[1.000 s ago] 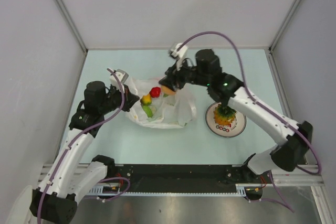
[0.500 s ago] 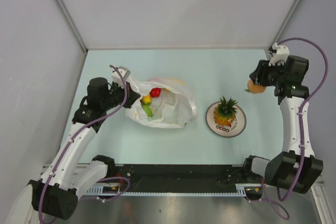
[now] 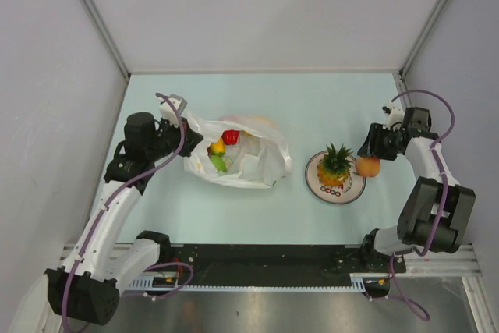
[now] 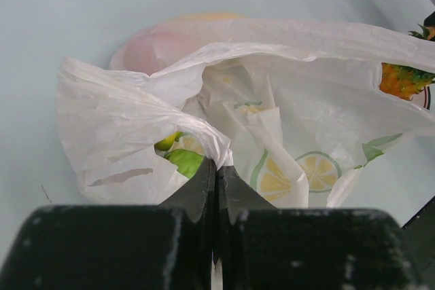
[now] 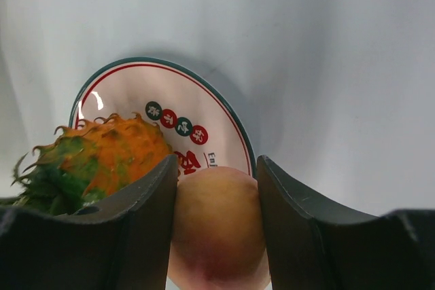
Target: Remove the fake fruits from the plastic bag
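The plastic bag (image 3: 253,163) lies left of centre, its mouth facing up. My left gripper (image 3: 185,143) is shut on the bag's rim (image 4: 216,154) and holds the mouth up. Inside lie a red fruit (image 3: 231,136), a yellow lemon (image 3: 217,147) and a green fruit (image 3: 220,164), the green one also seen at the mouth (image 4: 183,161). A yellow-orange bulge (image 3: 262,122) shows through the far side. My right gripper (image 3: 369,158) is shut on a peach (image 5: 217,229) at the right rim of the plate (image 5: 136,93). The pineapple (image 3: 335,164) stands on the plate (image 3: 327,194).
Grey walls with metal posts close off the table on three sides. The black rail with both arm bases (image 3: 265,264) runs along the near edge. The right arm (image 3: 427,173) is folded back near the right wall.
The right arm has carried the peach from the bag's mouth out to the far right, then down to the plate's right rim. The left gripper keeps its hold on the bag.
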Robot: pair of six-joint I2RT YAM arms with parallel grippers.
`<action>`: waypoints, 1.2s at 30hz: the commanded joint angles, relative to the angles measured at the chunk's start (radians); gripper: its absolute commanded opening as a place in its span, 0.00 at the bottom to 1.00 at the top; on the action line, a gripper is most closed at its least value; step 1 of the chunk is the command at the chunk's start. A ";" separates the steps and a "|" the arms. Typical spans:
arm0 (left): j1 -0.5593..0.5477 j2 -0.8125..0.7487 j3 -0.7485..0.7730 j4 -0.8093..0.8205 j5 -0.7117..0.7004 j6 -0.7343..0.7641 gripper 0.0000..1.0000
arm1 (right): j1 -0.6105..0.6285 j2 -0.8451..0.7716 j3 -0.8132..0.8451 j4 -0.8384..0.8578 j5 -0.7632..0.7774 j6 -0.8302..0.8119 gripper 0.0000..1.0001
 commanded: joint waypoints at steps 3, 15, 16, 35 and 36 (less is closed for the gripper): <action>0.024 0.015 0.045 0.008 0.014 0.002 0.03 | 0.048 0.095 0.000 0.083 -0.003 0.055 0.19; 0.043 0.058 0.057 0.008 0.016 0.009 0.04 | 0.131 0.206 0.000 0.186 0.019 0.100 0.23; 0.044 0.061 0.057 0.011 0.016 0.009 0.04 | 0.135 0.209 0.000 0.184 0.022 0.100 0.24; 0.043 0.062 0.074 -0.021 0.056 0.016 0.03 | 0.016 0.005 0.115 0.127 -0.100 0.117 1.00; 0.044 0.052 0.076 -0.031 0.063 0.020 0.03 | 0.017 -0.029 0.129 0.159 -0.115 0.114 1.00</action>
